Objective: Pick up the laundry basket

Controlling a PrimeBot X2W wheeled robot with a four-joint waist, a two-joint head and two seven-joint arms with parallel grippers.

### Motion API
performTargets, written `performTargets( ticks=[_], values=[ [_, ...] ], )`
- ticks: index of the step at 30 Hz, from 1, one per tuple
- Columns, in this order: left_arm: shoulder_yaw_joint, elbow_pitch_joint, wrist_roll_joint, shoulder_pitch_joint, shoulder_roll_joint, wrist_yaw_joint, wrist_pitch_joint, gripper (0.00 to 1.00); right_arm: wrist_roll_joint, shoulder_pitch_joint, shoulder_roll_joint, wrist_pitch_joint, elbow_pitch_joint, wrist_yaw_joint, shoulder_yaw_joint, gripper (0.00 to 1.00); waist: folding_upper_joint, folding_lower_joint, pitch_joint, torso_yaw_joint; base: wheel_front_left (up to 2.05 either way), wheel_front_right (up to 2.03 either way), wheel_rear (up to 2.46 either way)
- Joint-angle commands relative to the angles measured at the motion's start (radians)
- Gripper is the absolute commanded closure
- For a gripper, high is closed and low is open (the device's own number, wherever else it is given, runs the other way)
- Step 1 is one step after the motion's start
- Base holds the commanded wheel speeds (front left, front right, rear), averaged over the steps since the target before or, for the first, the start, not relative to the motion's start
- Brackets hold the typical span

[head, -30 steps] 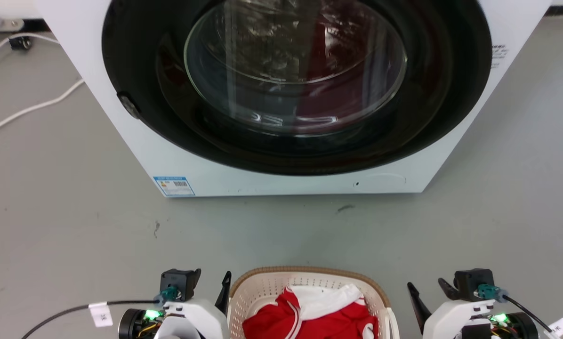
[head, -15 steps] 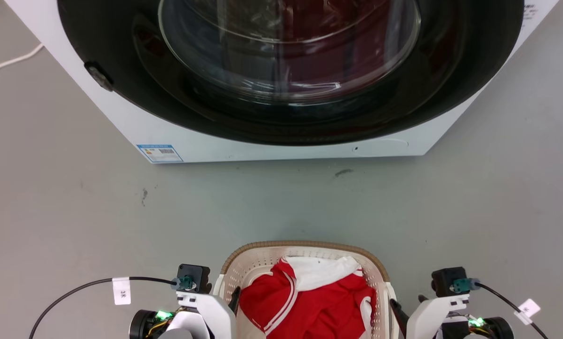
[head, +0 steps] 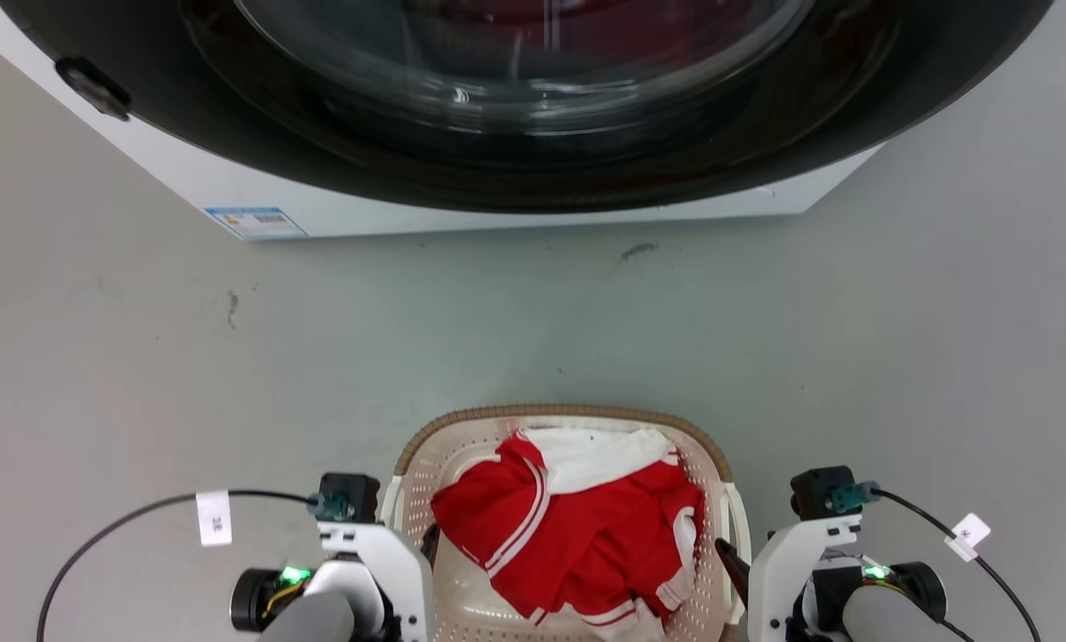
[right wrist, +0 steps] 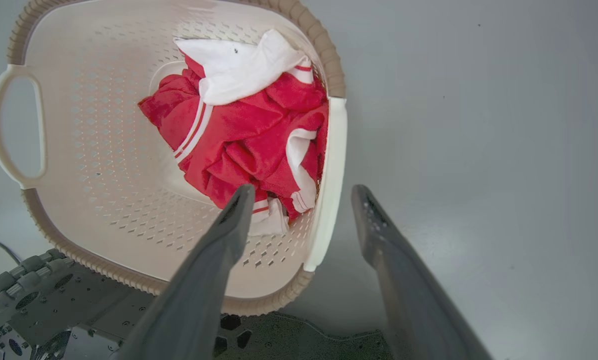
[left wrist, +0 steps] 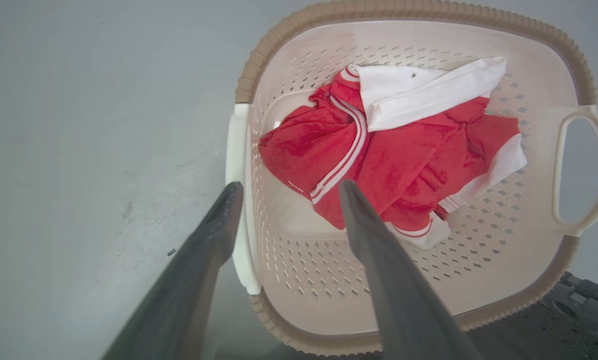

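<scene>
Pre-grasp stage of a two-armed lift. Cream plastic rounded-rectangular laundry basket (head: 551,412) with perforated walls and tan woven-look rim, seated on the grey floor (head: 141,357) between the two pairs of jaws, well short of the white front-loading washing machine (head: 168,160) ahead of the fingertips; crumpled red-and-white garment (head: 578,535) inside. Left gripper (left wrist: 289,186): jaws parted and holding nothing, cream left handle bar (left wrist: 236,150) in the gap, close beside the outer finger, inner finger over the perforated interior. Right gripper (right wrist: 303,189): jaws likewise parted and empty, cream right handle bar (right wrist: 332,165) in the gap, inner finger above the garment's edge, outer finger over bare floor. Done, by appearance: alignment of each pair of jaws astride its own handle. Left to do, by judgement: closing on both bars, then raising the basket level, with no sign of lift as yet. Contact between fingers and bars not determinable. Head view: overall layout, basket centred between both arms, most of each finger hidden behind the white wrist housings (head: 381,553). Wrist views: the jaw gaps themselves, the bar lying within each, the opposite handle as an open loop beyond the fingertips, and the dark perforated robot base (right wrist: 79,310) under the near rim, toward the finger roots.
</scene>
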Motion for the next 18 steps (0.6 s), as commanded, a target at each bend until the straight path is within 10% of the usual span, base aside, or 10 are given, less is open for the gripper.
performTargets(
  ticks=[1,18],
  values=[
    [-0.003,0.002,-0.005,-0.022,0.005,0.000,0.000,0.00,0.015,-0.020,0.001,-0.008,0.008,0.000,0.006,0.00,0.0000,0.0000,0.030,-0.001,0.00,0.00,0.00],
    [-0.048,0.027,-0.059,-0.169,0.047,0.000,0.032,0.00,0.147,-0.195,0.001,-0.011,0.154,-0.001,0.171,0.00,0.0000,0.0000,0.219,-0.017,0.00,0.00,0.00]
  ],
)
